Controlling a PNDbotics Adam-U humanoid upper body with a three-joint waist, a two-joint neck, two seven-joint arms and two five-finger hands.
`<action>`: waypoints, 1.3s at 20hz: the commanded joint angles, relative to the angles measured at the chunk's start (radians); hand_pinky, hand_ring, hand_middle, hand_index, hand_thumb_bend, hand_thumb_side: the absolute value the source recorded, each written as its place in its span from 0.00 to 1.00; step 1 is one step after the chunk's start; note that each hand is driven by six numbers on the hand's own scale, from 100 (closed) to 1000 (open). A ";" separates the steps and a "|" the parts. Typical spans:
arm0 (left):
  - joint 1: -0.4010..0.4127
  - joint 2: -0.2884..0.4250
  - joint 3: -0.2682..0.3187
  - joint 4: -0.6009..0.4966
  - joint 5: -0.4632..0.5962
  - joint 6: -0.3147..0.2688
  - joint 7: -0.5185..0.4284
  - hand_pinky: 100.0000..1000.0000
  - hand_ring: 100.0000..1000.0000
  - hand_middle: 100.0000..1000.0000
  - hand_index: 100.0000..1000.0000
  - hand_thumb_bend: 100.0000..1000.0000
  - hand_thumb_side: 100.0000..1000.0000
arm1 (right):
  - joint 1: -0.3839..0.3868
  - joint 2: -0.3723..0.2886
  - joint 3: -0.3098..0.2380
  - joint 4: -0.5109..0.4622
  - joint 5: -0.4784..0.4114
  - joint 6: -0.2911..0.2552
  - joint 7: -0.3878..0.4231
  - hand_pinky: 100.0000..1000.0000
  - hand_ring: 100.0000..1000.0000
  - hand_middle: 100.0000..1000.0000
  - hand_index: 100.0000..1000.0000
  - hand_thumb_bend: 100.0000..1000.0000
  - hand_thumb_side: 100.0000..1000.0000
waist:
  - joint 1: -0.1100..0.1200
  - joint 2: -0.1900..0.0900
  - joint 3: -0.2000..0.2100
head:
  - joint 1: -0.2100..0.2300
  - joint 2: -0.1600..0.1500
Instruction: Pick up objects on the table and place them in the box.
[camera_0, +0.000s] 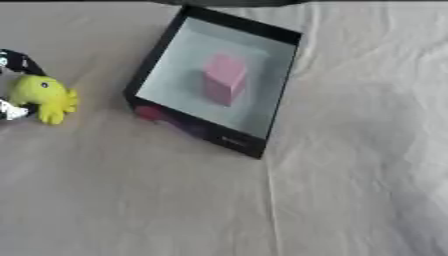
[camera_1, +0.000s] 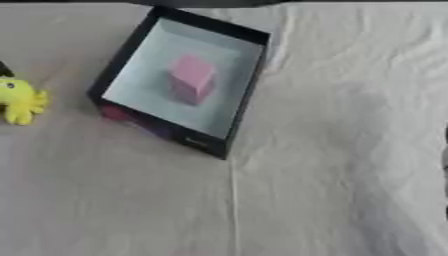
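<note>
Pale cream cloth (camera_0: 332, 190), wrinkled and with one long crease running down from the box's near corner, covers the table across the whole foreground. Landmark item: a shallow rectangular cardboard box (camera_0: 278, 80) with black walls and a pale grey-white interior, sitting askew on the cloth toward the far edge, one corner pointing at the camera. Inside the box, roughly central on its floor, stands a pink block (camera_0: 224, 78), cube-like, apart from all four walls. A reddish-purple print shows on the box's outer near-left wall; its detail cannot be made out. Left of the box, well apart from it and at about the level of its near-left wall, a yellow plush toy (camera_0: 45, 97) with short dangling legs and a dark eye spot is present. The left hand (camera_0: 16, 64), black with silver parts, enters from the left frame edge beside the box and is in contact with the toy; dark fingers show above the toy and a silver-white part below it, so the fingers appear curled round the plush, though most of the hand is cut off by the frame edge. Whether the toy rests on the cloth or is raised off it cannot be told. Right of the box lies bare cloth, and the right hand shows only as a dark sliver at the right edge of the right eye view.
</note>
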 joint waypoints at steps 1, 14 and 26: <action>-0.014 0.031 0.012 -0.024 -0.008 -0.134 -0.097 0.81 0.72 0.64 0.59 0.01 0.00 | -0.009 -0.020 -0.002 -0.018 0.004 -0.002 0.004 1.00 0.94 0.97 0.88 0.20 0.36 | 0.001 -0.016 0.002 | -0.005 -0.009; -0.087 0.076 0.037 -0.176 0.095 -0.101 0.024 0.77 0.66 0.58 0.52 0.00 0.00 | 0.003 -0.031 -0.002 -0.021 -0.002 -0.004 0.006 1.00 0.94 0.96 0.87 0.19 0.36 | 0.000 -0.039 0.024 | -0.017 -0.001; -0.273 -0.070 -0.022 -0.274 0.090 -0.049 -0.009 0.76 0.65 0.57 0.52 0.03 0.00 | 0.000 -0.047 -0.003 -0.028 -0.016 -0.011 0.005 1.00 0.94 0.96 0.87 0.18 0.35 | -0.008 -0.058 0.018 | -0.017 -0.013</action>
